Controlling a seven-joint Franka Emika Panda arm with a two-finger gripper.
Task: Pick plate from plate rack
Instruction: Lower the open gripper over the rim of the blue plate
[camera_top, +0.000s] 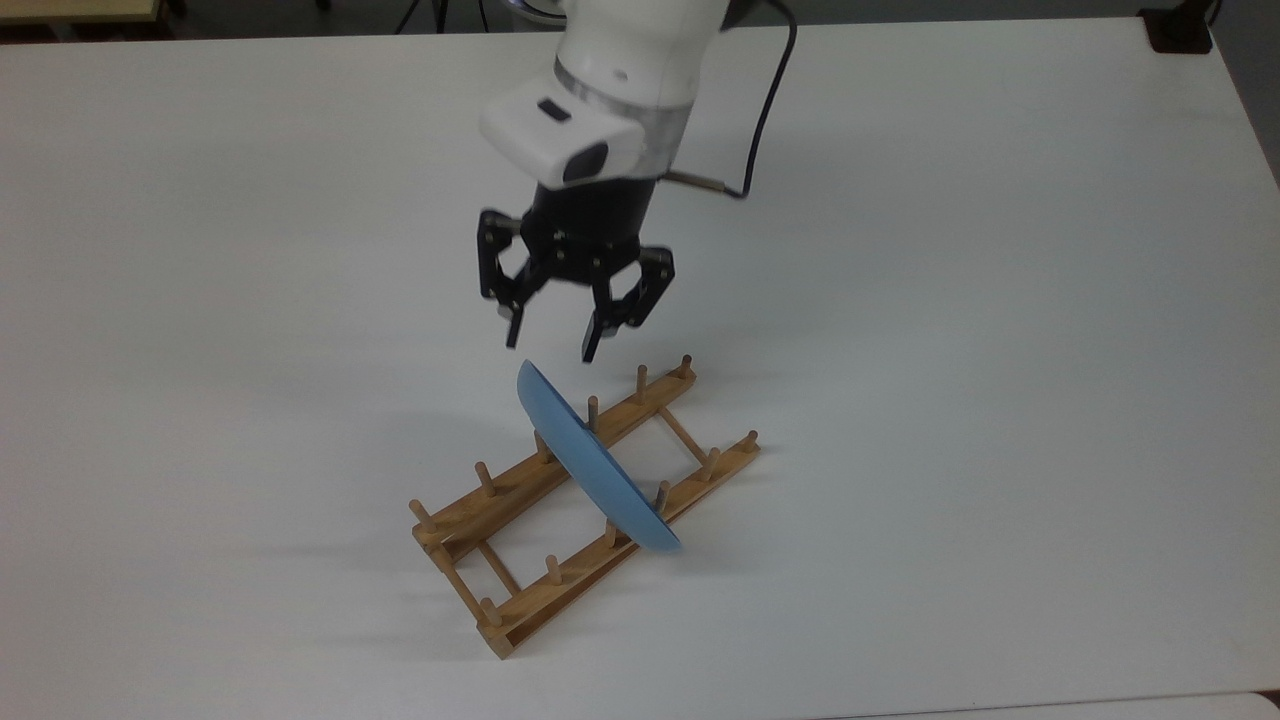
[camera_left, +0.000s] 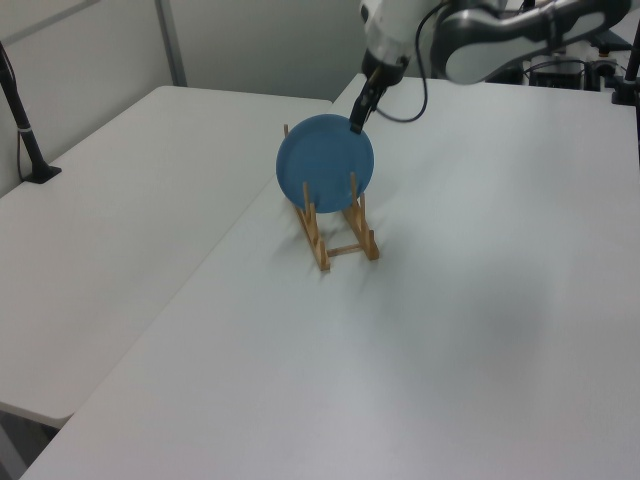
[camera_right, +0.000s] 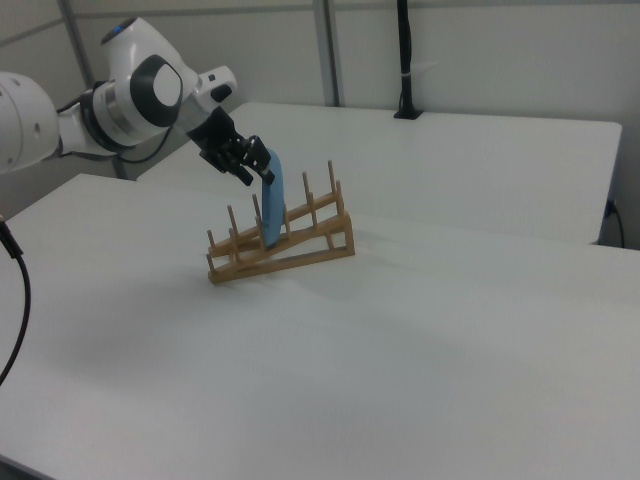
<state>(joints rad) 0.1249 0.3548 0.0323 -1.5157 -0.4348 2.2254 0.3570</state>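
A light-blue plate (camera_top: 590, 460) stands on edge, leaning, between the pegs near the middle of the wooden plate rack (camera_top: 470, 512), which lies diagonally on the white table. My gripper (camera_top: 550, 348) hangs open just above and behind the plate's upper rim, with nothing between its fingers. In the left view the gripper (camera_left: 355, 125) sits at the top right edge of the plate (camera_left: 325, 165), which rests in the rack (camera_left: 318, 245). In the right view the gripper (camera_right: 258, 172) is close to the top of the plate (camera_right: 273, 200) above the rack (camera_right: 300, 252).
A black cable (camera_top: 760, 110) trails from the arm. A black clamp base (camera_top: 1180, 30) sits at the table's far right corner in the top view. A black post (camera_left: 20, 110) stands on the neighbouring table. White tabletop surrounds the rack.
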